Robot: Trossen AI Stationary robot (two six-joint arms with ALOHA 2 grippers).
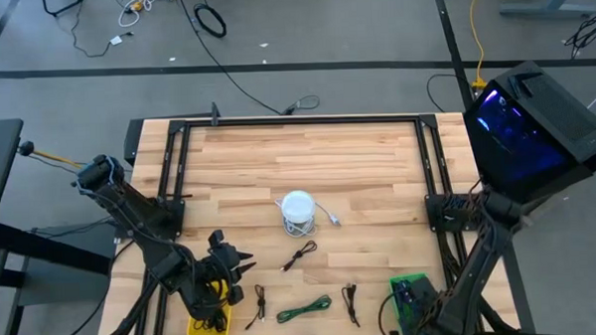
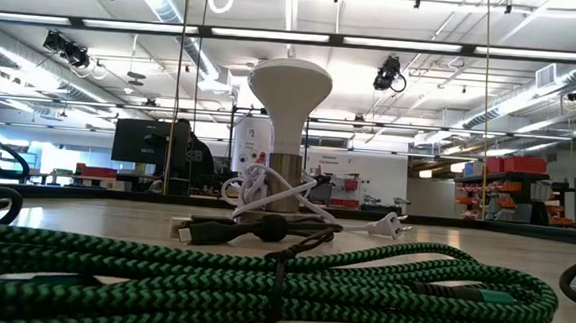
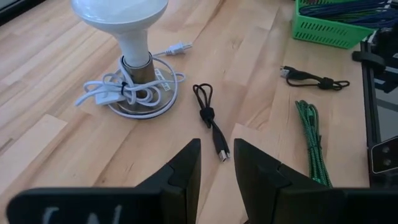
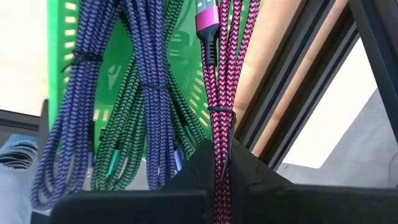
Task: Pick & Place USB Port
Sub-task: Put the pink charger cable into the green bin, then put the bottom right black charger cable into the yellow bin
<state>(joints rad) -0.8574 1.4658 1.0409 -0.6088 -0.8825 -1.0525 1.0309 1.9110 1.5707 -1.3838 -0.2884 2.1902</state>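
Pink braided USB cable: hanging lengthwise over the green basket at the table's front right, its plug end pointing away from the fingers.
Right gripper: pinching that bundled cable between closed fingers.
Left gripper: hovering slightly parted, holding nothing, above a black cable.
Surroundings: white lamp sitting mid-table; green braided cable lying along the front edge.

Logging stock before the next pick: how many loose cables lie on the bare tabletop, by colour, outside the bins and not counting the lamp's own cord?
Black cables: 3
Green cable: 1
Total: 4
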